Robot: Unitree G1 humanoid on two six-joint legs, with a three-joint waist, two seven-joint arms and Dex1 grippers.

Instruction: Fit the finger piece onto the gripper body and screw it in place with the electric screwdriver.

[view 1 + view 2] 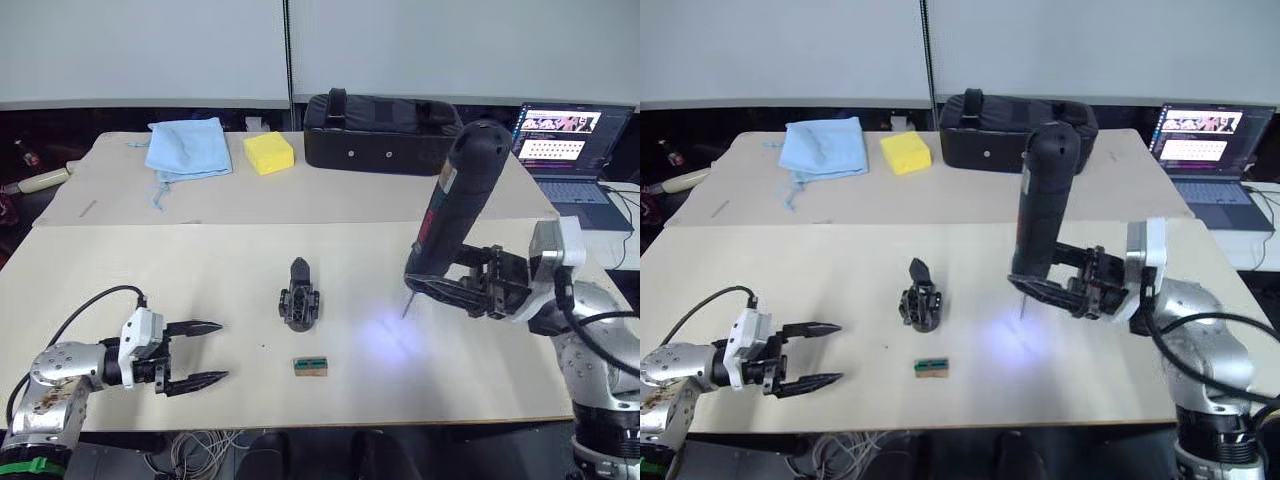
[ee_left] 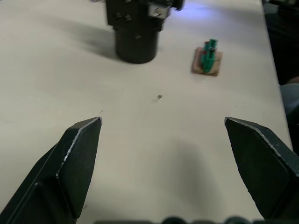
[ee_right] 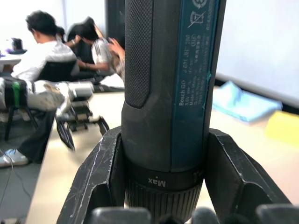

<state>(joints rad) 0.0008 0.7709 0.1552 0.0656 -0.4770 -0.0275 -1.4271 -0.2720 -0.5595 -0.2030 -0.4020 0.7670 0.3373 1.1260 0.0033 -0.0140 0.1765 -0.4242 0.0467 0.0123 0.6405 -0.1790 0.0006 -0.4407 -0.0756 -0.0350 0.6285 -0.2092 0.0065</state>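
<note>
- Nearest the head camera, left gripper [image 1: 205, 352]: fingers spread wide apart with nothing between them, resting low over the front left of the table [image 1: 120, 270], well apart from the workpiece.
- Small brown-and-green box [image 1: 310, 366]: lies on the table just in front of the workpiece, between the two arms, touched by nothing.
- Gripper body [image 1: 300, 307]: sits alone at mid-table, free of both arms. Finger piece [image 1: 299, 270]: appears already seated on the body's far end, tip pointing away from the robot. Whether it is fully home, or whether any screw is in, cannot be told.
- Right gripper [image 1: 432, 285]: fingers clamped around the lower barrel of the electric screwdriver [image 1: 455, 200], which is held upright and tilted slightly; the right wrist view shows both fingers pressed against the barrel's sides.
- Screwdriver bit: points down at bare table to the right of the gripper body, near it but clearly apart; its white light falls as a bluish patch on the tabletop.
- Background: blue cloth [image 1: 187, 146], yellow sponge [image 1: 268, 152] and black padded bag [image 1: 380, 130] at the far edge; laptop [image 1: 570, 150] at far right.
- Progress (judgement): fitting looks largely done; driving the screw remains, and the bit must first be brought over the body.
</note>
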